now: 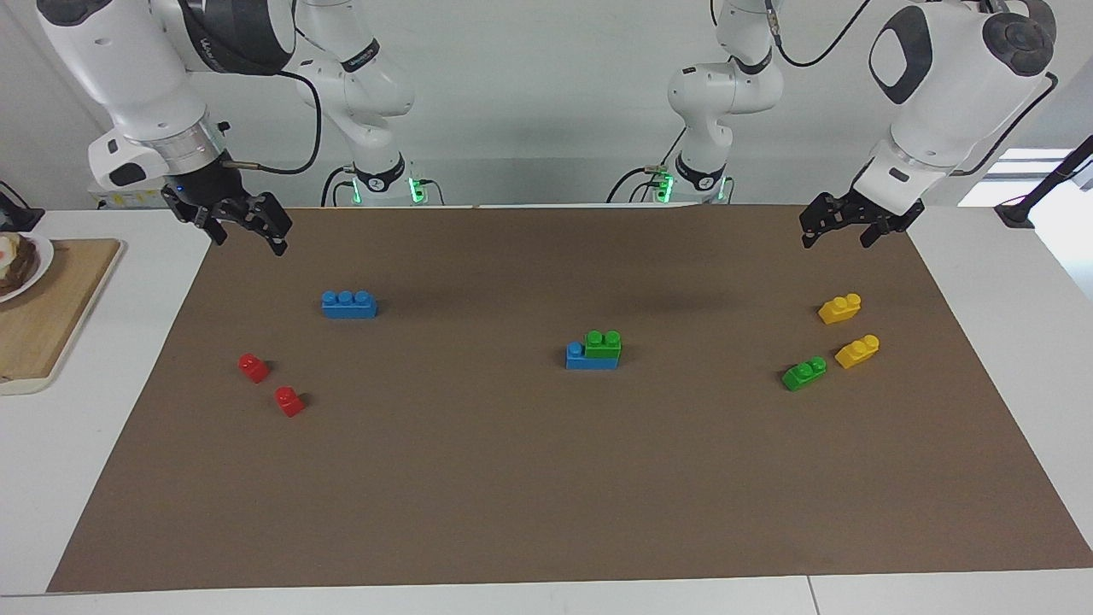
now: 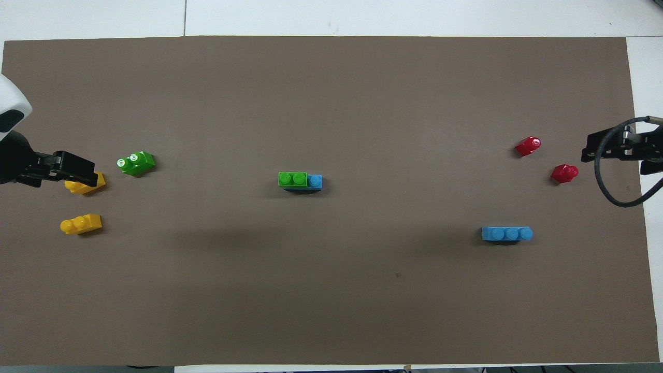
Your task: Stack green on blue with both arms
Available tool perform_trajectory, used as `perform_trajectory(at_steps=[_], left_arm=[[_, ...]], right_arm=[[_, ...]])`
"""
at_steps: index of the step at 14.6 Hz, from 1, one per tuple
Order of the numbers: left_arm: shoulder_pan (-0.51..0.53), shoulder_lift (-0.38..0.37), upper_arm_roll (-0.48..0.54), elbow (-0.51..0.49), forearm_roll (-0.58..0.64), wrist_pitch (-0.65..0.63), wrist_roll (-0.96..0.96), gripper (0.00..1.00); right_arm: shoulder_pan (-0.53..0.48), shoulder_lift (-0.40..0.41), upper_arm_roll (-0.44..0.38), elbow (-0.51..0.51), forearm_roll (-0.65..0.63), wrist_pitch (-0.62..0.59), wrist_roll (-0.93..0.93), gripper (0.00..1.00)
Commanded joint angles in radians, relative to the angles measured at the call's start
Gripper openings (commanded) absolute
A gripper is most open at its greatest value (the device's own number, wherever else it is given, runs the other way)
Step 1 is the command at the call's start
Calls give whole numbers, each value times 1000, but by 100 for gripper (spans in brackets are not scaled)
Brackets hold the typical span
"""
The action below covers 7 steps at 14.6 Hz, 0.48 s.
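Observation:
A green brick (image 1: 604,342) sits on one end of a blue brick (image 1: 589,359) in the middle of the brown mat; the pair also shows in the overhead view, green (image 2: 292,179) on blue (image 2: 315,181). A second green brick (image 1: 803,373) (image 2: 136,162) lies alone toward the left arm's end. A second blue brick (image 1: 348,304) (image 2: 506,233) lies alone toward the right arm's end. My left gripper (image 1: 835,235) (image 2: 77,170) is open, empty and raised above the yellow bricks. My right gripper (image 1: 249,235) (image 2: 611,146) is open, empty and raised over the mat's edge.
Two yellow bricks (image 1: 839,308) (image 1: 857,351) lie by the loose green one. Two red bricks (image 1: 253,367) (image 1: 289,401) lie near the loose blue one. A wooden board (image 1: 51,316) with a plate of food (image 1: 17,265) is off the mat at the right arm's end.

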Motion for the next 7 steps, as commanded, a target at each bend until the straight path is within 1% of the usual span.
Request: perform_trajectory(at_steps=[1, 7], left_arm=[[-1, -27, -2, -17, 20, 0, 1, 100], [-1, -35, -1, -17, 20, 0, 1, 100]], right_arm=[[-10, -20, 9, -16, -19, -11, -24, 100], [-10, -20, 9, -16, -19, -11, -42, 100]])
